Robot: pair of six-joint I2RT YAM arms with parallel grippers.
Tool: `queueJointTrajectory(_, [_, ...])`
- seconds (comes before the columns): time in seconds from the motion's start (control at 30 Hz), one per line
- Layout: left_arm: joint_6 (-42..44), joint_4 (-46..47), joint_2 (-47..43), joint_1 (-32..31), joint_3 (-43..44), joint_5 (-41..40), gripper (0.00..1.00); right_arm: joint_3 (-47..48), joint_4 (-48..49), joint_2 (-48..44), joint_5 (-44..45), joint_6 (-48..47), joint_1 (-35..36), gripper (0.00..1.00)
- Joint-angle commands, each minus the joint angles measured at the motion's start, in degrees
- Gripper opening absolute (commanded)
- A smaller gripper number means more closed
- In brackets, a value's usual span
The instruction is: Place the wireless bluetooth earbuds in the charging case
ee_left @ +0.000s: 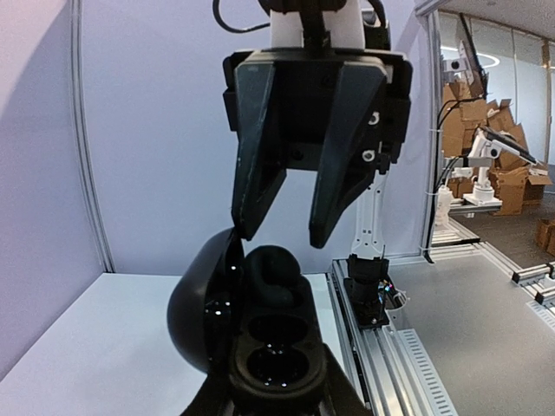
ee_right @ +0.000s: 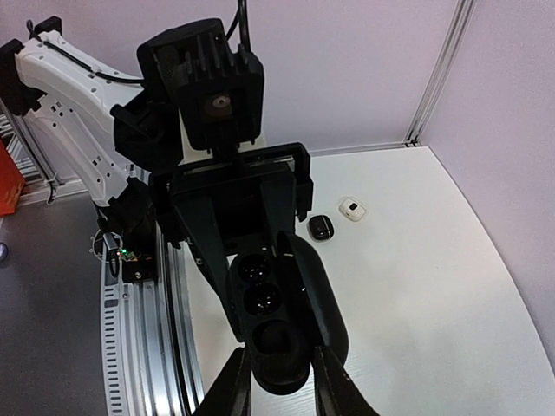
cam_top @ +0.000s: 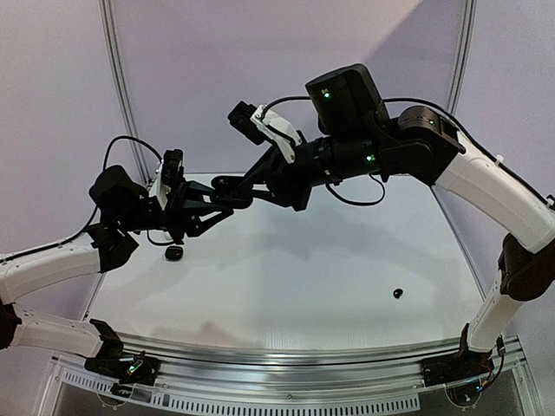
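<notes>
L gripper (cam_top: 221,208) jaws pinch the open charging case (ee_left: 269,347) between them. R gripper (ee_left: 282,236) jaws are a bit spread, tips just above the case.

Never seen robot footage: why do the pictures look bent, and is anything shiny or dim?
Top external view: wide lens bows the table edge; left wrist view: small glints on the glossy charging case; right wrist view: case interior dark, little detail.

text: none legible | labels, brands: none legible | numbers, signs: none legible in any view
</notes>
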Motion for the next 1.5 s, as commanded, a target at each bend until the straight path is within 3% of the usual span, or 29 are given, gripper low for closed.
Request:
queueJointTrajectory(0.0, [0.0,0.5,-0.6,0.0,0.0,1.0,0.00,1.6,-2.8,2.1,0.9,1.5,-0.4,0.25])
queueJointTrajectory(0.9, [0.3,0.3,-0.4,0.0,0.1,1.1,0.00,5.0,-2.6,4.2,-5.0,4.2,-1.9,0.25])
queueJointTrajectory(1.1, [0.4,0.3,-0.4,0.0,0.1,1.1,0.00,5.4,-3.4,4.5,-5.0,3.8,-1.8,0.09])
queueJointTrajectory(1.47, [-0.6,2.0,-1.0,0.0,-0.6,1.2,0.00,5.4,-5.1,4.5,-6.4,0.5,-2.0,0.05])
